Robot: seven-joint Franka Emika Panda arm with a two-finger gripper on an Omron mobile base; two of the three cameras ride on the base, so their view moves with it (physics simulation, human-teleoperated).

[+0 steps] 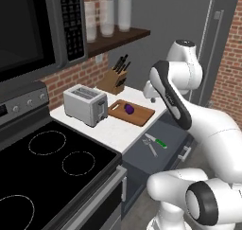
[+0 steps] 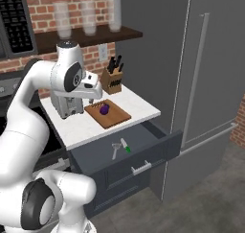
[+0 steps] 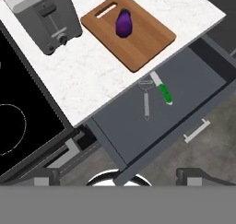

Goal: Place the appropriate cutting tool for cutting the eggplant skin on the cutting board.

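Peeler (image 3: 146, 98) lying flat in open drawer (image 3: 184, 87), just beside green-handled knife (image 3: 162, 90). Eggplant (image 3: 122, 23) sitting on cutting board (image 3: 152, 41) on counter (image 3: 92, 75). Peeler looking light, stiff, slick; slim handle likely offering best pinch, across its width. Gripper hanging high above counter; jaw state impossible to tell. Drawer holding just these two tools.

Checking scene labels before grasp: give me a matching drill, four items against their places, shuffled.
Items:
1. peeler
2. eggplant
3. toaster
4. knife block

Places:
A. on the cutting board
B. at the wall under the shelf
C. in the open drawer, beside the green-handled knife
D. between stove and board

Pairs: 1-C, 2-A, 3-D, 4-B
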